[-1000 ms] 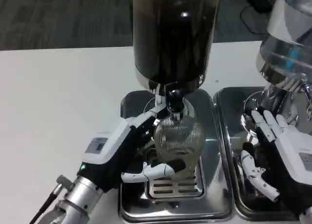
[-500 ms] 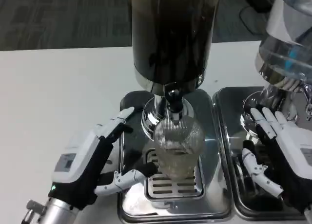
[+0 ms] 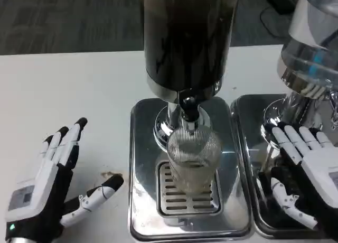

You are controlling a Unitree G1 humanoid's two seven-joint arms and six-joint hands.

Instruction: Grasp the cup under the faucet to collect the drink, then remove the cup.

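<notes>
- Cup (image 3: 193, 158) standing upright on the slotted grate of the steel drip tray (image 3: 142, 148), directly beneath the faucet (image 3: 188, 110) of the dark drink dispenser (image 3: 189, 39); placed there so that any pour lands inside and spills fall through the grate.
- Ungripped at this moment, free of both hands.
- Left hand (image 3: 50, 185) out on the white table (image 3: 63, 105), well to the left of the tray and nearer than the cup, fingers fanned wide, thumb pointing right toward the tray, nothing in it.
- Right hand (image 3: 303, 169) hovering over the second drip tray (image 3: 248, 164) on the right, near the base of the clear dispenser (image 3: 311, 53), fingers spread and pointing far, holding nothing; judged to be waiting.
- Clear, see-through cup with a fine ribbed or mesh-like texture around the upper wall, rim close under the spout.
- Pale liquid seemingly in the lower part; exact fill level hard to tell through the reflections.
- Likely light and slippery to handle, calling for a steady wrap around the sides before lifting away.
</notes>
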